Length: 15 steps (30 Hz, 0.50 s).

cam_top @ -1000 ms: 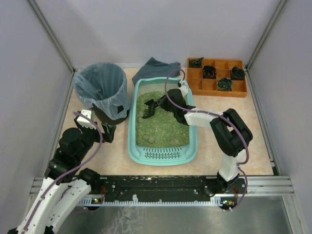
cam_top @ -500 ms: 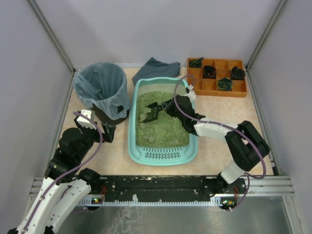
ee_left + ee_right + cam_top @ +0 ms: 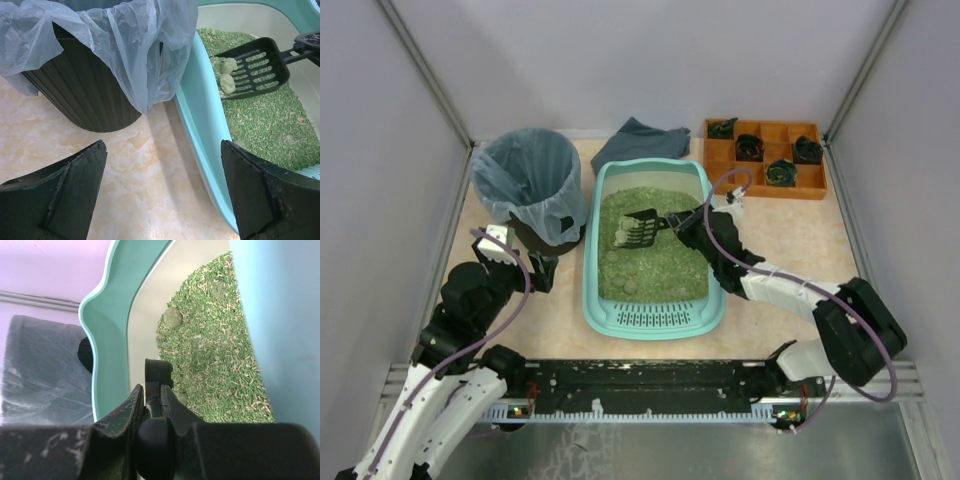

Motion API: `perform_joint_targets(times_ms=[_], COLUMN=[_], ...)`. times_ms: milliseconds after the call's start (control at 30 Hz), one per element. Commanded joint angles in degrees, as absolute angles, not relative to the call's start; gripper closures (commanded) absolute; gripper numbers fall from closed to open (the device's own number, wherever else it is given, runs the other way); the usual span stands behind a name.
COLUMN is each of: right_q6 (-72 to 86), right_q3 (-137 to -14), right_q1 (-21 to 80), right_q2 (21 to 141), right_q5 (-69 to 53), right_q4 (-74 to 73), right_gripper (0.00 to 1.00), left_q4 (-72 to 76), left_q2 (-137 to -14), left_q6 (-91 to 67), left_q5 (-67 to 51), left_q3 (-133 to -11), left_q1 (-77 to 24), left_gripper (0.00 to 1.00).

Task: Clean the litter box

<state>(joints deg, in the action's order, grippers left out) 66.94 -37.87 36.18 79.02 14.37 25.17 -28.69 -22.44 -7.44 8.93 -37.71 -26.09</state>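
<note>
The turquoise litter box (image 3: pixel 593 290) lies mid-table, holding green litter with pale clumps (image 3: pixel 631 285) and a slotted grille (image 3: pixel 655 318) at its near end. My right gripper (image 3: pixel 688 222) is shut on the handle of a black slotted scoop (image 3: pixel 642 230), held above the litter at the box's far half with two pale clumps (image 3: pixel 227 75) on it. In the right wrist view the fingers (image 3: pixel 127 412) clamp the scoop handle (image 3: pixel 158 377). My left gripper (image 3: pixel 542 270) stands open and empty over the table (image 3: pixel 145 175), in front of the bin and left of the box.
A round black bin (image 3: pixel 532 185) lined with a bluish bag stands left of the box. A grey cloth (image 3: pixel 645 138) lies behind the box. An orange compartment tray (image 3: pixel 764 158) with dark items sits at the back right. Enclosure walls surround the table.
My right arm has drawn back toward the right and lifted the scoop out of the litter with clumps on it. The left arm has not moved.
</note>
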Motion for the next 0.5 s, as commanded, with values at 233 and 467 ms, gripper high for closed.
perform_joint_targets(times_ms=[233, 467], right_q6=[71.7, 76.0], right_q3=[-28.8, -26.1], right_q1=[29.9, 28.6], right_q2=[55.3, 45.8], right_q5=[9.7, 8.0], right_q4=[25.5, 20.0], right_gripper=[1.00, 1.00], left_q4=[-27.5, -27.5], left_q2=[-22.3, -22.2], left_q6=[-7.1, -7.2], left_q5=[9.0, 9.5], left_q3=[-37.8, -37.7], left_q1=[-25.8, -25.8], left_gripper=[0.00, 0.00])
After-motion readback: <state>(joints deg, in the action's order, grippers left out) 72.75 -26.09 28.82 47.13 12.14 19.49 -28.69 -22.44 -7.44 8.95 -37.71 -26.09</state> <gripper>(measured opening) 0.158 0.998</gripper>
